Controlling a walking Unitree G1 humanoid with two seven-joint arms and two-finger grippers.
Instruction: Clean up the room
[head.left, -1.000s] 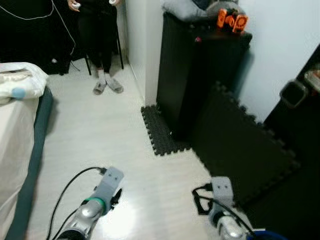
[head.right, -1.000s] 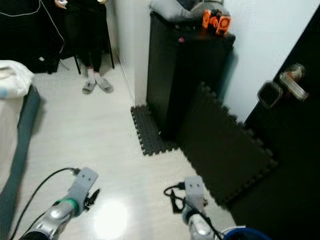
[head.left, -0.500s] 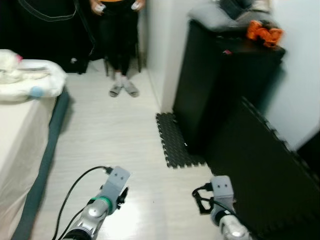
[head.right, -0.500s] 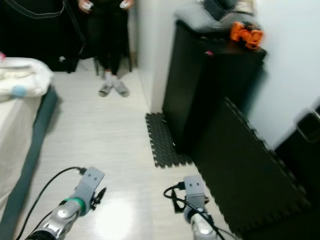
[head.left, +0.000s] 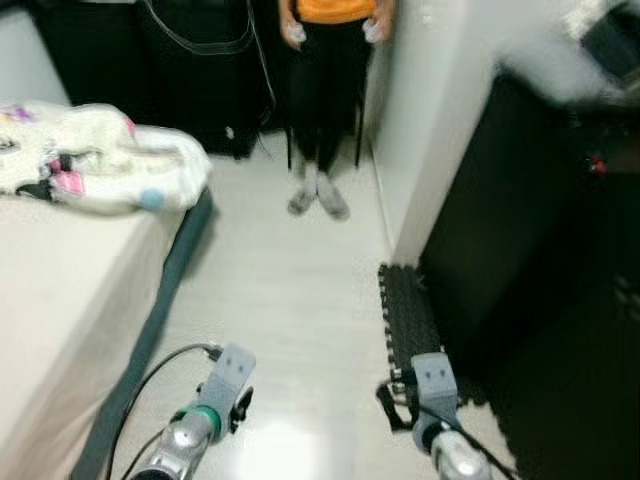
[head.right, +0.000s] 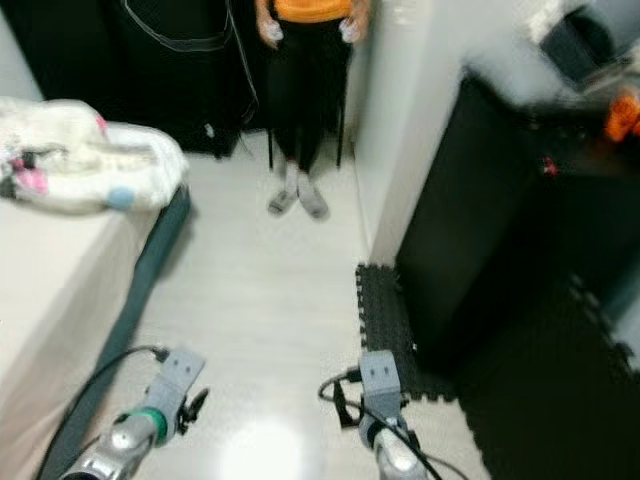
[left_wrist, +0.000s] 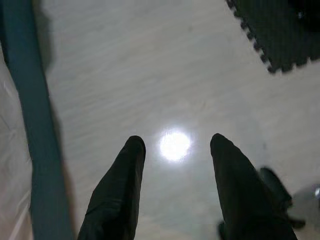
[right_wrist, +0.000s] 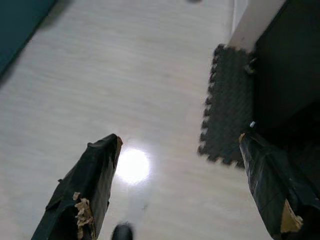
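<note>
Two tools, left tool (left_wrist: 175, 145) and right tool (right_wrist: 182, 160), are hanging spread over glossy pale plank floor (head.left: 290, 300), one interlocking black foam mat (head.left: 410, 320) lying beside one black cabinet.

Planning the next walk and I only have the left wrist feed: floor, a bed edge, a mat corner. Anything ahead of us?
Observer: A person stands ahead at the far end of the floor, between the bed and the wall corner.
Operator: Anything on the bed?
Observer: A crumpled white bundle with some pink and blue on it lies at its far end.
Operator: Right side?
Observer: A tall black cabinet stands there, with the mat at its foot.
Operator: Right gripper state?
Observer: The right gripper is open and holds nothing, high over the floor near the mat.
</note>
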